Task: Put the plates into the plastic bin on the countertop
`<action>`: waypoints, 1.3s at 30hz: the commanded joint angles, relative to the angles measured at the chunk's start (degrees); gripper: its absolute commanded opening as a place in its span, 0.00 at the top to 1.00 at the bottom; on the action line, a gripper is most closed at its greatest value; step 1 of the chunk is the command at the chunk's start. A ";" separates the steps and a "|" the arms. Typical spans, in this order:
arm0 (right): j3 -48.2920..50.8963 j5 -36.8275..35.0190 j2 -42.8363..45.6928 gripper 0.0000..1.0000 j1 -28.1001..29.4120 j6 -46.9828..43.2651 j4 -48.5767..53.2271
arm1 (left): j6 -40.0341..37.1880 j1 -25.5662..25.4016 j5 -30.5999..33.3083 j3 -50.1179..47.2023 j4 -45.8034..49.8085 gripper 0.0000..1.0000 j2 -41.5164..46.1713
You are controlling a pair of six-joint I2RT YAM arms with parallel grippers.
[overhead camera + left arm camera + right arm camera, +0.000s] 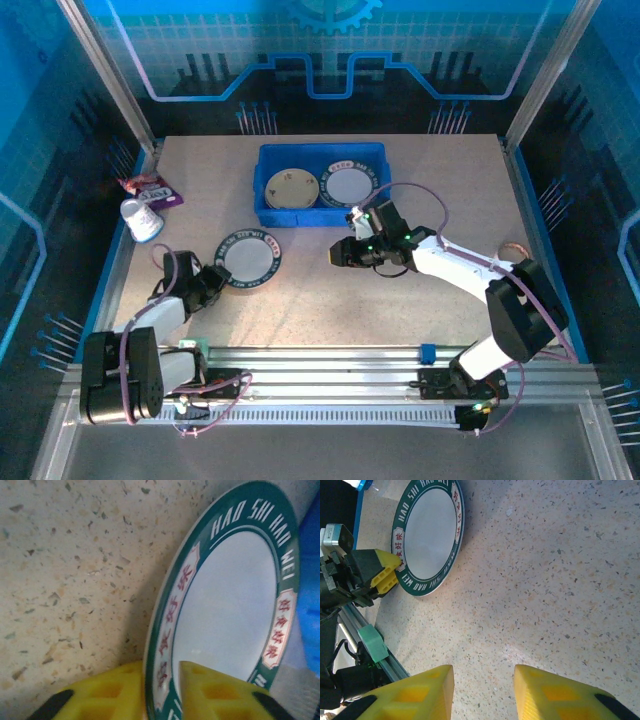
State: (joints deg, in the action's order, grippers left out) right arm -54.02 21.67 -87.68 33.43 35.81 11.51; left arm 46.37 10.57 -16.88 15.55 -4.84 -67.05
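A white plate with a dark green lettered rim [250,258] [225,605] [427,535] lies on the beige speckled countertop [400,310], in front of the blue plastic bin [268,215]. My left gripper [210,280] [162,690] [385,572] is closing on that plate's near-left rim, one yellow finger under it and one on top. The bin holds a cream plate [291,187] and a white dark-rimmed plate [348,184] side by side. To the plate's right, my right gripper [340,255] [484,690] hangs open over bare countertop with nothing between its fingers.
A white cup [142,220] lies on its side at the far left, with a purple packet [150,188] just behind it. Metal rails [330,360] run along the near edge. The bin's blue wall [311,580] stands just beyond the plate at my left gripper.
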 commanded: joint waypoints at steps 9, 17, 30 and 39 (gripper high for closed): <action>-0.39 0.98 1.94 0.63 0.65 -0.25 0.77 | -0.93 0.43 -2.46 -0.74 2.77 1.00 5.17; -0.64 2.07 4.02 0.63 -0.40 -1.44 1.96 | -4.47 -0.18 -1.86 4.32 23.87 1.00 24.37; -1.29 8.89 7.97 0.57 -6.46 1.28 -1.29 | -8.84 -6.21 -7.36 15.97 35.08 1.00 22.50; 0.19 15.40 4.19 0.38 -7.15 6.33 -7.97 | -8.74 -18.71 -10.60 21.65 28.72 1.00 15.20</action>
State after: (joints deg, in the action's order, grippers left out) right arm -54.06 33.54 -82.21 26.61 39.75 7.16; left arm 38.59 -4.91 -24.03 34.09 27.81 -50.57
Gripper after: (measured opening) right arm 0.614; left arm 0.052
